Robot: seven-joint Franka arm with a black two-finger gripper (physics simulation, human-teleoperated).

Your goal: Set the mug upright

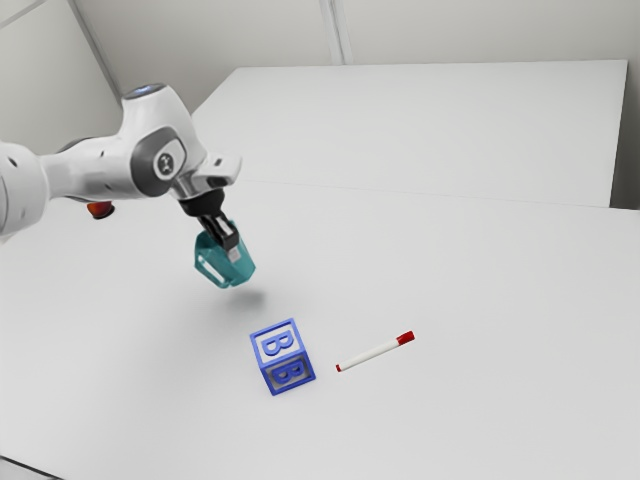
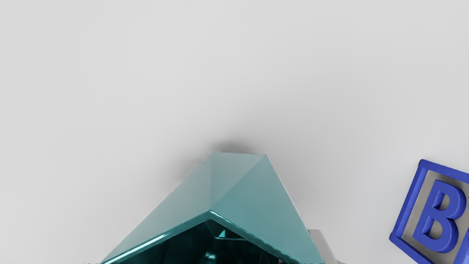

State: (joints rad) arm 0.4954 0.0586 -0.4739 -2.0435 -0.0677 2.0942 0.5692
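The teal mug (image 1: 226, 262) hangs a little above the table in the exterior view, tilted, with its shadow below it. My gripper (image 1: 231, 250) is shut on the mug, one finger lying along its side. In the wrist view the mug (image 2: 238, 187) has its open rim facing the camera and its narrower end pointing down at the table. A grey fingertip of my gripper (image 2: 234, 253) shows beside the mug's wall; the other finger is hidden by the mug.
A blue letter block (image 1: 282, 357) stands on the white table (image 1: 480, 270) near the mug, and also appears as a block (image 2: 436, 216) in the wrist view. A white marker with red ends (image 1: 375, 353) lies beyond the block, toward the exterior view's right.
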